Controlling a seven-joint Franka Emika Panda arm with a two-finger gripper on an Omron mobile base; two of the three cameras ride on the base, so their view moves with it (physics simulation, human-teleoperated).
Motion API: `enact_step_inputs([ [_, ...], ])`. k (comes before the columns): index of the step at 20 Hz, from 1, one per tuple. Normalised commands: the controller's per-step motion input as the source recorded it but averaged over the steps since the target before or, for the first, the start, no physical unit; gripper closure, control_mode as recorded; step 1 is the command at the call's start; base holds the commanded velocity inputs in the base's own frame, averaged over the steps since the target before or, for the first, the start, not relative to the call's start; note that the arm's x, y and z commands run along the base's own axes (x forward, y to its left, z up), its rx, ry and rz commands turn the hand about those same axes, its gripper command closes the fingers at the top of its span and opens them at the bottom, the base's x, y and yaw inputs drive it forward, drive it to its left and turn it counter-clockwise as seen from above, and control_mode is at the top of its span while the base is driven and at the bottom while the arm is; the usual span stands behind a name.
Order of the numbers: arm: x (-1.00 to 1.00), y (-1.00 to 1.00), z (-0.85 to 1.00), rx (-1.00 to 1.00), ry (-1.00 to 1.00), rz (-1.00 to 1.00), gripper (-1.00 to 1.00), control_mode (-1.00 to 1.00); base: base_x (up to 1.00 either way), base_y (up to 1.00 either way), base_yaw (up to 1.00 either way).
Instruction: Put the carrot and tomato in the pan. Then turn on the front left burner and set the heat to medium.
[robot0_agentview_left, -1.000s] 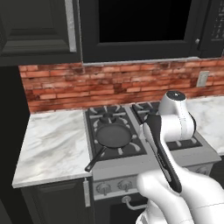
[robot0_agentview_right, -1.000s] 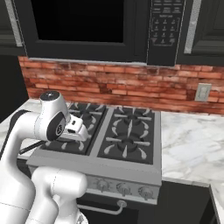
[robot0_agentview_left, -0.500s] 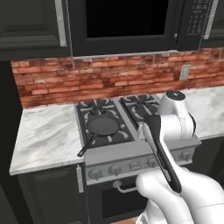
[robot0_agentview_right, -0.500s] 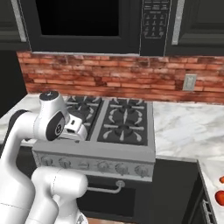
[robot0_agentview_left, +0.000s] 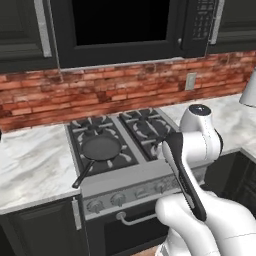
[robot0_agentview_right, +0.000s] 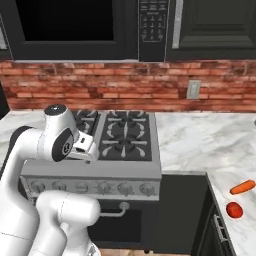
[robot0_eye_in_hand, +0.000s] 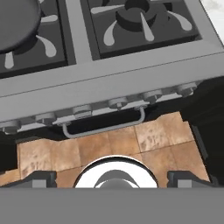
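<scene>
Right base view puts the carrot (robot0_agentview_right: 243, 187) in front of you on the marble counter (robot0_agentview_right: 200, 140) to the right of the stove (robot0_agentview_right: 125, 150), lying flat near that counter's front right corner, well apart from your gripper (robot0_agentview_right: 86, 149) and far off to the fingers' right. You will find the tomato (robot0_agentview_right: 234, 210) just beside the carrot, on the near side of it, the two close but apart. Neither is anywhere near the fingers.

Left base view shows you the pan (robot0_agentview_left: 101, 148) seated on the front left burner (robot0_agentview_left: 102, 150), its thin handle running out toward the stove's front left corner and over the counter edge. In the hand view the pan (robot0_eye_in_hand: 17, 19) sits beyond the fingers and off to their left, with only part of its round black body inside the frame.

Your fingers (robot0_eye_in_hand: 38, 178) stand released and spread wide, nothing between them, held out over the floor short of the stove's front edge. Beyond the fingertips you see the row of knobs (robot0_eye_in_hand: 118, 103) along the stove front and the oven handle (robot0_eye_in_hand: 103, 127) just under it, with brown floor tiles (robot0_eye_in_hand: 153, 140) nearer to the fingers. Behind the stove runs a red brick wall (robot0_agentview_right: 150, 92), and a black microwave (robot0_agentview_left: 130, 27) hangs above it
</scene>
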Motion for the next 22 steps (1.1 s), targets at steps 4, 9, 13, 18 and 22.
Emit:
enact_step_inputs([
  [4, 0.0, 0.0, 0.0, 0.0, 0.0, 0.0, -1.0, 1.0, 0.19, -0.46, -0.07],
  [9, 0.0, 0.0, 0.0, 0.0, 0.0, 0.0, -1.0, 1.0, 0.18, -0.48, 0.0],
  [13, 0.0, 0.0, 0.0, 0.0, 0.0, 0.0, -1.0, 1.0, 0.25, -0.21, 0.01],
  [18, 0.0, 0.0, 0.0, 0.0, 0.0, 0.0, -1.0, 1.0, 0.23, -0.05, 0.0],
  [22, 0.0, 0.0, 0.0, 0.0, 0.0, 0.0, -1.0, 1.0, 0.53, -0.08, 0.01],
])
